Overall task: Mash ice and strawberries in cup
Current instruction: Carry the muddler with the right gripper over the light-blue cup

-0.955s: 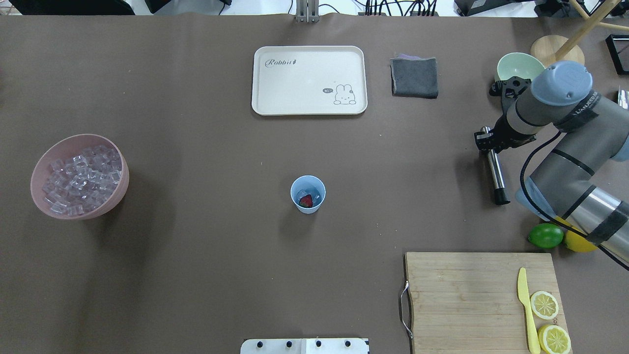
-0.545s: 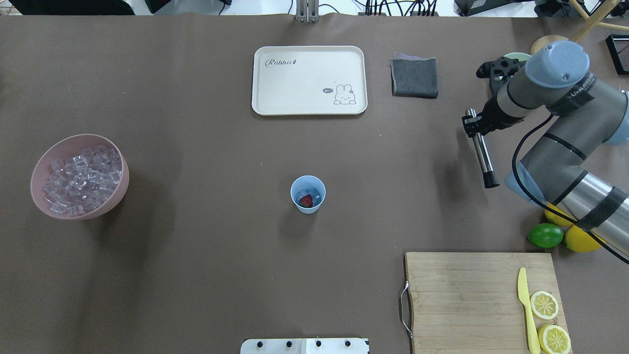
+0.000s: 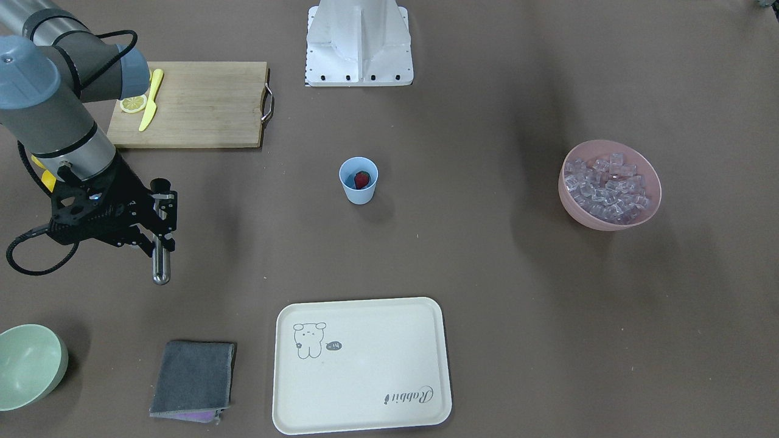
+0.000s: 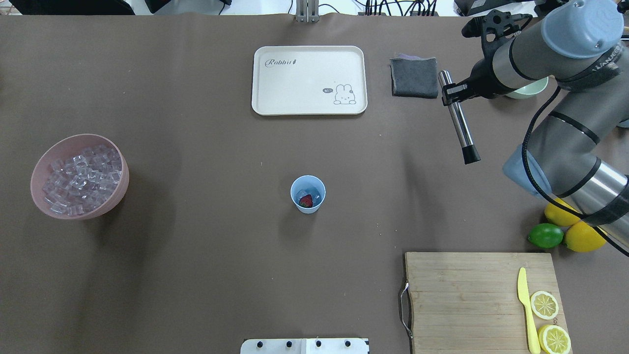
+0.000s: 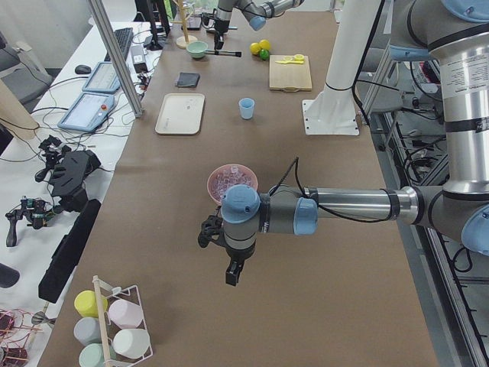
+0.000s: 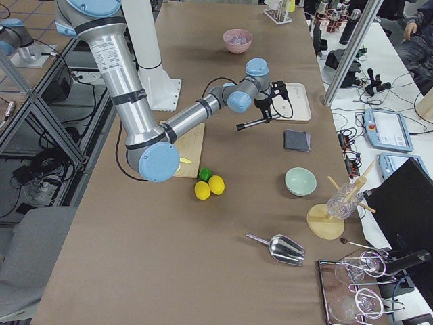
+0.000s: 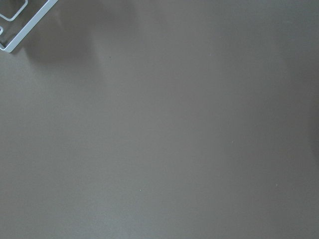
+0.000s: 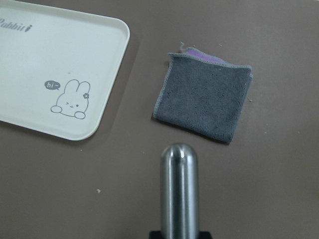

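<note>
A: Start at cup (image 4: 307, 193). Where, and holding what?

B: Found upright mid-table, alone, touched by neither arm. Inside: strawberry (image 4: 305, 200) on the bottom, plus a few glassy bits of ice (image 4: 315, 196) beside it. Cannot count them.

A: Tool?

B: Muddler (image 4: 458, 118), steel with a black end, clamped near its steel end in right gripper (image 4: 449, 92). Carried off the table, close to level, well apart from cup, toward robot's right and farther from the base. Black end toward robot.

A: Left gripper (image 5: 231, 271)?

B: Caught only in the side view, well apart from cup on robot's left, past pink bowl (image 4: 118, 199). Cannot tell whether fingers are apart or together.

A: Advice for the step?

B: Judged as carry-to-cup. Swing muddler upright, black end down, before reaching cup. Centre over the mouth, then lower straight, clear of the rim. Press gently at first: light, unheld cup, likely to tip or skid; hard cubes likely to jump. Worth steadying with left gripper.

A: Other containers?

B: Pink bowl, well apart from cup on robot's left: heaped with more ice. Green bowl (image 3: 27, 365), beyond muddler from cup: nothing showing inside. Tray (image 4: 295, 83), on cup's far side: bare but for rabbit print.
</note>
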`<control>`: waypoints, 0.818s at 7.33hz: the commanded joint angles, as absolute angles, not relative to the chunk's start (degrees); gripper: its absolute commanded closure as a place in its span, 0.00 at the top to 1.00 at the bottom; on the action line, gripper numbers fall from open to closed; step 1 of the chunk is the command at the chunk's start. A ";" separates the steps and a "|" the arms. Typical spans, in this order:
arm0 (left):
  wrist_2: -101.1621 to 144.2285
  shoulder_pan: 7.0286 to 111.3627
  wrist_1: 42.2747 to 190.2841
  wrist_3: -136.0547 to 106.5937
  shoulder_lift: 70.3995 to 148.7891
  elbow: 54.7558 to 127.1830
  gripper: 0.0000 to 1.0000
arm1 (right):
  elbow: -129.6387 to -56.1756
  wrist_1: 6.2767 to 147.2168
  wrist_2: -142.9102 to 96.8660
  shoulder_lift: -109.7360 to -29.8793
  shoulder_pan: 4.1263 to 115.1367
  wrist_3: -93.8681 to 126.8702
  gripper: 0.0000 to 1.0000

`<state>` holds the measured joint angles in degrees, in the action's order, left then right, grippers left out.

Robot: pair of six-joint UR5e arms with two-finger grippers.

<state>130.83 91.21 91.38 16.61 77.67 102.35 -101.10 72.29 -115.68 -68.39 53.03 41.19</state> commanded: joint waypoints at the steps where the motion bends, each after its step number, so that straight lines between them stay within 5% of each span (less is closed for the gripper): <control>1: 130.78 91.23 91.32 16.61 77.43 102.22 0.98 | -102.22 72.34 -114.27 -68.03 52.56 40.79 0.00; 6: 130.87 91.23 91.41 16.52 77.17 102.13 0.98 | -104.33 55.98 -104.02 -64.43 41.62 31.38 0.00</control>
<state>130.87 91.21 91.41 16.58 77.17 102.16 -104.23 63.38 -108.28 -65.51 46.18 31.49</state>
